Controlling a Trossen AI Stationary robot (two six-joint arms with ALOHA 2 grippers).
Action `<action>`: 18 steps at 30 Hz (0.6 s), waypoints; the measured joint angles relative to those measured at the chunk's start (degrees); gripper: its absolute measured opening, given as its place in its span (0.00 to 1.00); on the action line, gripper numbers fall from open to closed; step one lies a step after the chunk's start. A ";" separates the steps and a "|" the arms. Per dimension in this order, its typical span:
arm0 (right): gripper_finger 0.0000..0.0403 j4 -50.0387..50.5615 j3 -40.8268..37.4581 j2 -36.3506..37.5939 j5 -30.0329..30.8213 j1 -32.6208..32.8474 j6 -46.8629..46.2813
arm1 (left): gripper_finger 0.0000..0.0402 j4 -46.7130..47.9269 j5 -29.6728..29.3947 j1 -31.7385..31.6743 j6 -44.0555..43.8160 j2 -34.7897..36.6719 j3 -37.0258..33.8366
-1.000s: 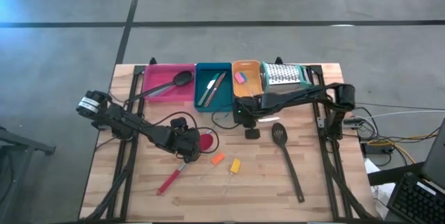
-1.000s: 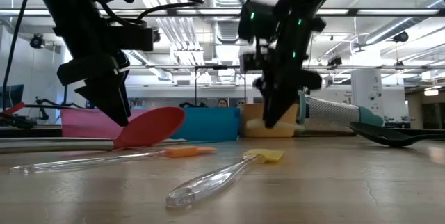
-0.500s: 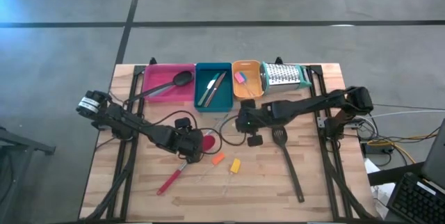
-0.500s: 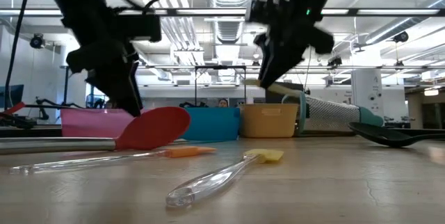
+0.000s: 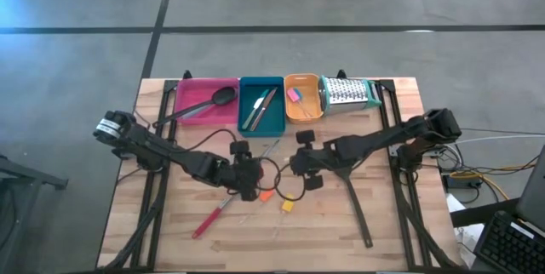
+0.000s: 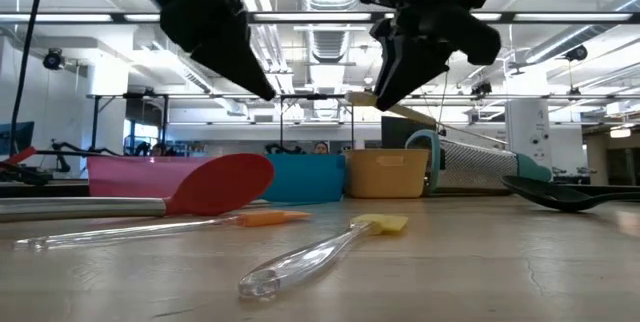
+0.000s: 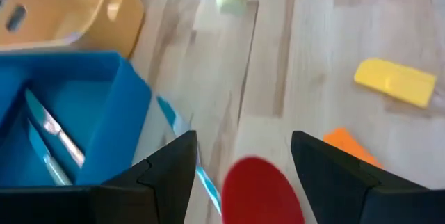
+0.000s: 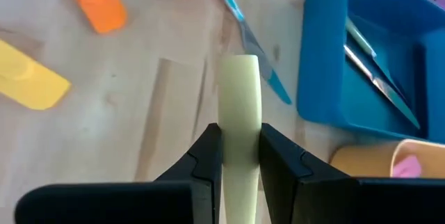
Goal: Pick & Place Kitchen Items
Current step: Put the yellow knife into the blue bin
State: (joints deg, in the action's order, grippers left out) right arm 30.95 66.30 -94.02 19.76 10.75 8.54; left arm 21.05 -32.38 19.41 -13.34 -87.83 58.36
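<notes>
- Left end effector (image 5: pixel 245 174): it hangs above the middle of the wooden counter (image 5: pixel 392 231), fingers spread and holding nothing. Its wrist view shows the round red silicone spoon head (image 7: pixel 263 190) lying on the boards directly between the two fingers.
- That red spoon (image 5: pixel 223 209) has its long axis running diagonally, head toward the counter's centre and handle trailing to the near left. The left arm is plainly the nearer one to it.
- Just right of the spoon head lie a small flat orange piece (image 5: pixel 266 195) and a small flat yellow piece (image 5: pixel 288 206). A thin blue-tinted clear utensil (image 8: pixel 252 43) rests beside the teal rectangular tray (image 5: pixel 261 108).
- Right end effector (image 5: pixel 303 162): it is raised near the centre, a little right of the left one, fingers pinching a pale cream handle (image 8: pixel 240 106) that points left toward the left gripper. What hangs on the handle's other end I cannot tell.
- My reading: the left arm is going to take the cream handle from the right gripper.
</notes>
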 joint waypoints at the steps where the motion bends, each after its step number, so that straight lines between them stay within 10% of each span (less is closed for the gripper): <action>1: 0.14 -0.04 0.00 0.07 -0.03 0.44 -0.02 | 0.59 -1.50 -0.49 0.11 0.87 0.00 -0.44; 18: 0.14 -8.56 0.00 1.31 -0.07 3.62 4.87 | 0.58 -46.43 -2.69 1.14 18.91 0.00 -13.77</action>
State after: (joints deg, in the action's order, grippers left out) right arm 22.38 66.30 -92.71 19.68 14.37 13.41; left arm -25.38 -35.07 20.56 5.57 -87.83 44.59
